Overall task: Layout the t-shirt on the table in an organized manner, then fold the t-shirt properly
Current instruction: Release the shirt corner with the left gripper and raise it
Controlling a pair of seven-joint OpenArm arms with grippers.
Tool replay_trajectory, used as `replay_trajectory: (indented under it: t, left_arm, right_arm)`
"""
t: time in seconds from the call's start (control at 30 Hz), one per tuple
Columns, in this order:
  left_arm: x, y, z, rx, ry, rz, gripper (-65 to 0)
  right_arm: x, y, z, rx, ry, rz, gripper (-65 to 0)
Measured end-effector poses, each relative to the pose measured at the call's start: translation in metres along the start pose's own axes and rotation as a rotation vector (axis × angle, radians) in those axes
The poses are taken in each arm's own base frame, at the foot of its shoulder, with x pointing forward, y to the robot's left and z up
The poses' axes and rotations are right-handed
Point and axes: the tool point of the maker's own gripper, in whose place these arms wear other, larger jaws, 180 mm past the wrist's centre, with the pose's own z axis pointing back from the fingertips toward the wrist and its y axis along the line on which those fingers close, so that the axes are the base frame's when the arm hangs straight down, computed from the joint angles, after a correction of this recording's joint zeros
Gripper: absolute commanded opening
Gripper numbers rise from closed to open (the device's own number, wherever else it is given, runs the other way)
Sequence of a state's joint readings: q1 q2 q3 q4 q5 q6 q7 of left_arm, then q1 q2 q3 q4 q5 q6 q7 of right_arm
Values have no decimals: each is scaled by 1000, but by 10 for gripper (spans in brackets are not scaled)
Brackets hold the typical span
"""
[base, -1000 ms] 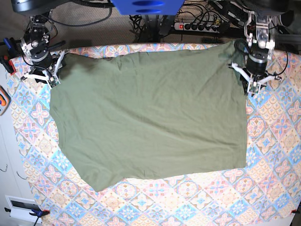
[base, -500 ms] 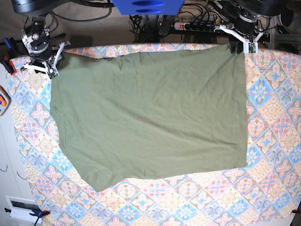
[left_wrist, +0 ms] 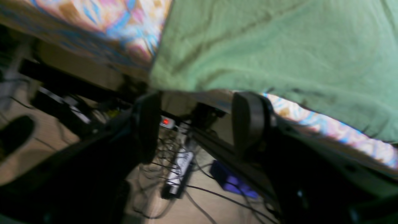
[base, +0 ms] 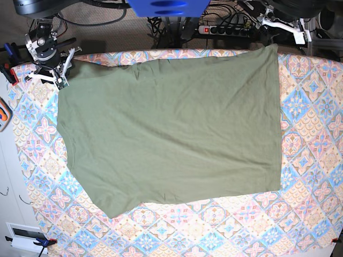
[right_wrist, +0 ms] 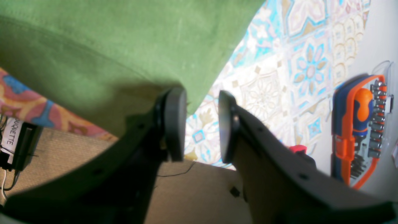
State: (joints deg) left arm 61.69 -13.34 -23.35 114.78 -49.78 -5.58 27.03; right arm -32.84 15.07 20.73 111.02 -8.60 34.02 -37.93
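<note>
Softly creased, the olive t-shirt (base: 171, 128) lies flat on the diamond-tiled table (base: 311, 160); both pincers gape, empty.

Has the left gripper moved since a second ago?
Yes. The left gripper has pulled back off the t-shirt, past the table far edge.

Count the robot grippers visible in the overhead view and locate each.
2: the right gripper at the top-left corner of the olive-green cotton t-shirt; the left gripper past its top-right corner.
</note>
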Motion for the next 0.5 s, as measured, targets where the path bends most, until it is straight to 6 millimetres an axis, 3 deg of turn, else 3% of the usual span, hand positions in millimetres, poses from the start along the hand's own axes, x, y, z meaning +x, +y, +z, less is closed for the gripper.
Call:
replay_trajectory:
  t: [0.13, 0.5]
  left_arm:
    - [0, -1, -3, -21, -8, 69, -296]
    - [-18, 29, -28, 24, 7, 251, -299]
  right_arm:
    - [0, 0, 0, 0, 1, 0, -481]
    - [0, 0, 0, -1, -3, 0, -481]
